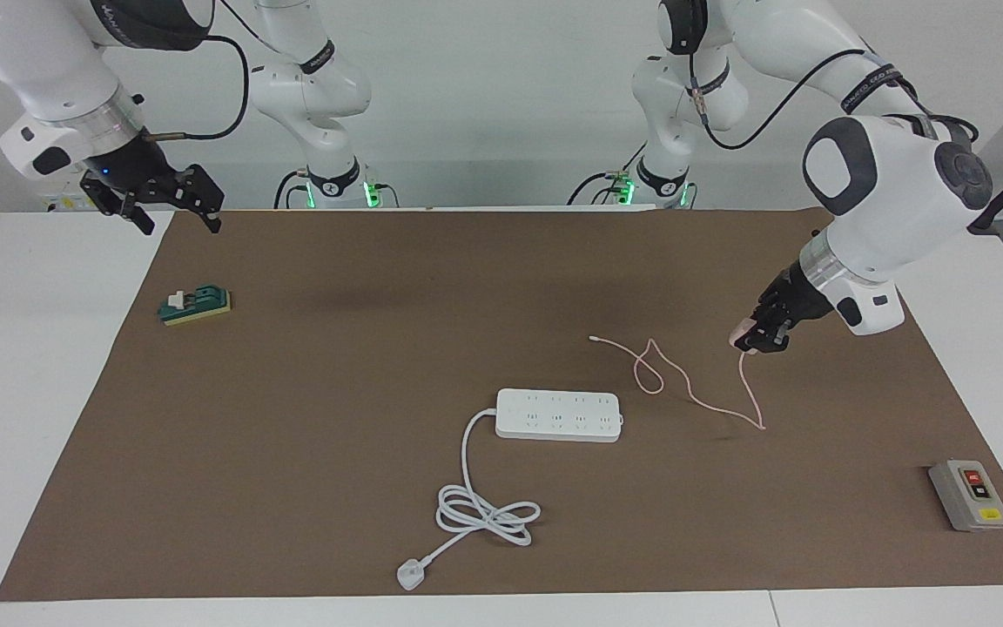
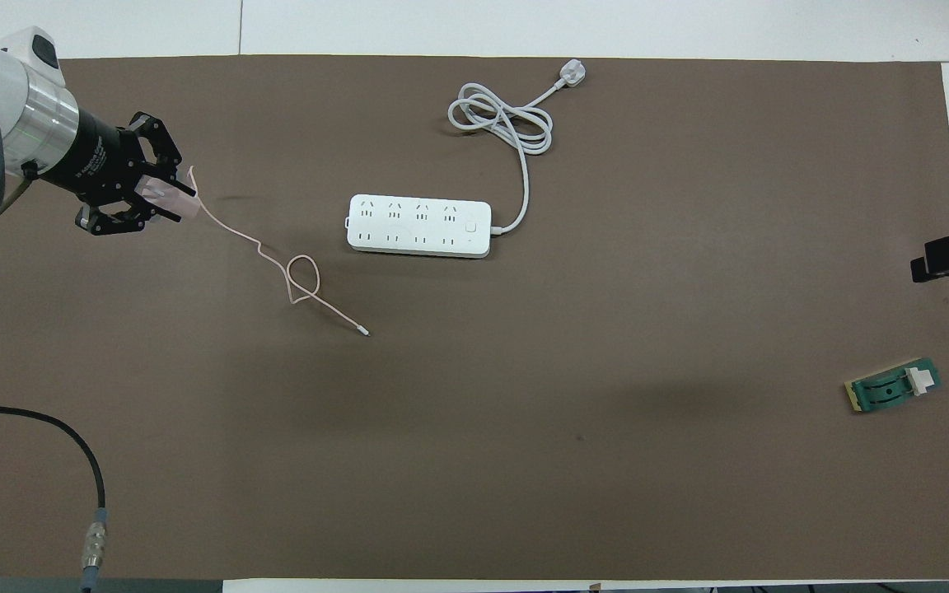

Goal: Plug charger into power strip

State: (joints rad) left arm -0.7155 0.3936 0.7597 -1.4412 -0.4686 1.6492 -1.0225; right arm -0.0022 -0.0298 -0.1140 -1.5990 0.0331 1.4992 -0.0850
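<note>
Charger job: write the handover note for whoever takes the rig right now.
Left gripper: shut on the charger, up over the mat toward the left arm's end; its pink cable trails on the mat to a loop beside the power strip.
Right gripper: open, waiting over the mat's edge at its own end.
Done: charger picked up.
Left: carry it to the strip, line it up with a socket, push it in. Every socket in view is free.

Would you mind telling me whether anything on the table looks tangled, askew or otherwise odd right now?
Only the charger's pink cable: it trails from the charger held in the left gripper and crosses itself in a loop on the mat beside the power strip. That loop might tighten or snag when moved. Nothing else stands out.
</note>
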